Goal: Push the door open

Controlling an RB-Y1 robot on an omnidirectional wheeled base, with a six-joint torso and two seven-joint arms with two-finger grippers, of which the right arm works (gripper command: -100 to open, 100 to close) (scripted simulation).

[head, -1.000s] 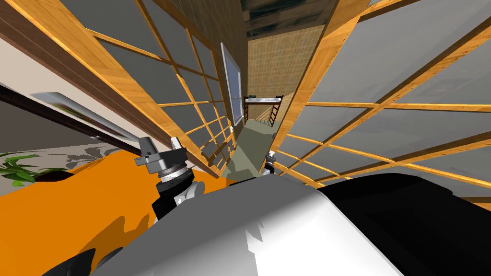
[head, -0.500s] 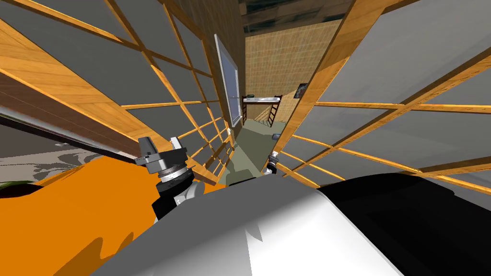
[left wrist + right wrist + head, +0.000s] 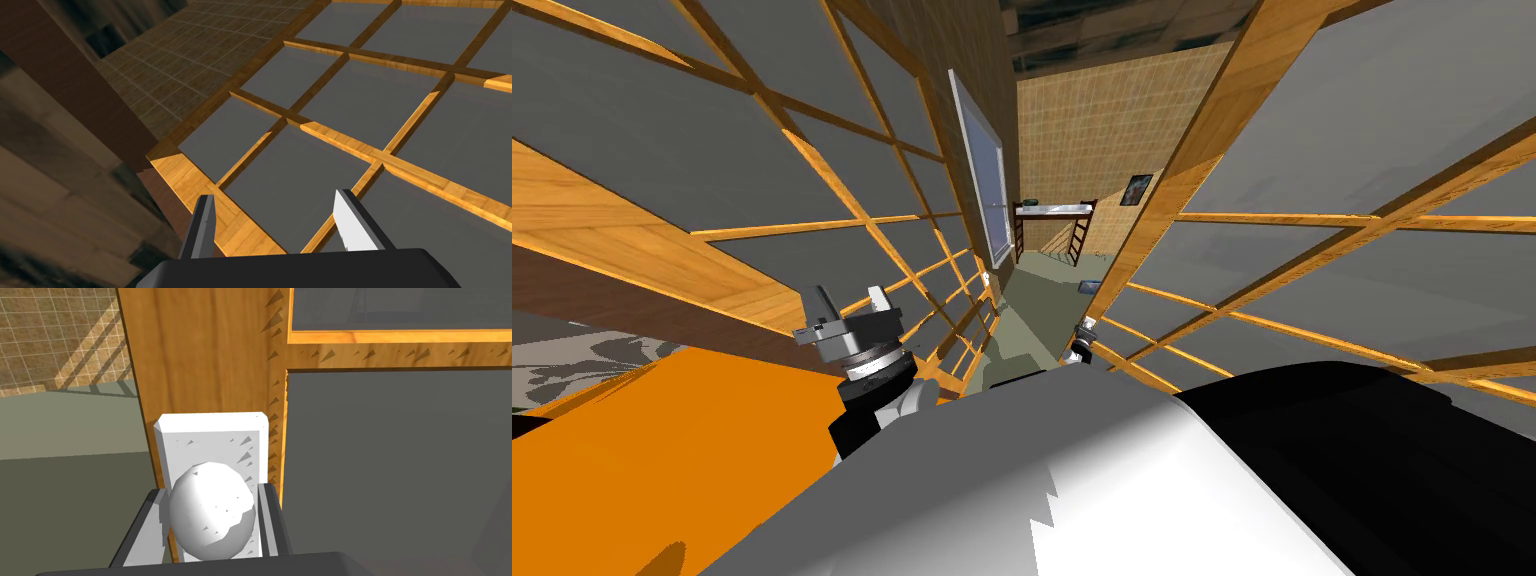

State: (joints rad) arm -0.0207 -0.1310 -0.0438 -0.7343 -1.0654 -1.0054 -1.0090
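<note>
Honey-coloured wood frames the door (image 3: 1212, 130), a lattice of slim bars around flat grey panes. It takes up the right side of the head view, and its broad edge stile (image 3: 200, 353) rises just beyond the right hand in that arm's wrist view. On the stile sits a white oblong plate (image 3: 210, 430) carrying a round white knob (image 3: 212, 520).

The plate's long axis runs along the stile, which is upright, though it slants across the head view with the camera. The knob juts out from the plate toward the right gripper (image 3: 212, 495). That gripper's fingers (image 3: 267, 518) are clamped on the knob, one pressed to each side. In the head view this gripper looks small, low at the door's edge.

The door stands ajar, its free edge facing a narrow gap. Beyond the gap lie a grey-green floor (image 3: 1032, 300), a tan tiled wall (image 3: 1082, 130) and a far dark-framed bench (image 3: 1057, 208). Across the gap, on the left, stands a matching lattice panel (image 3: 812, 130) of wood and grey panes.

The left gripper (image 3: 848, 305) is raised near that panel with its fingers (image 3: 352, 225) apart, and its wrist view looks onto the panes.
</note>
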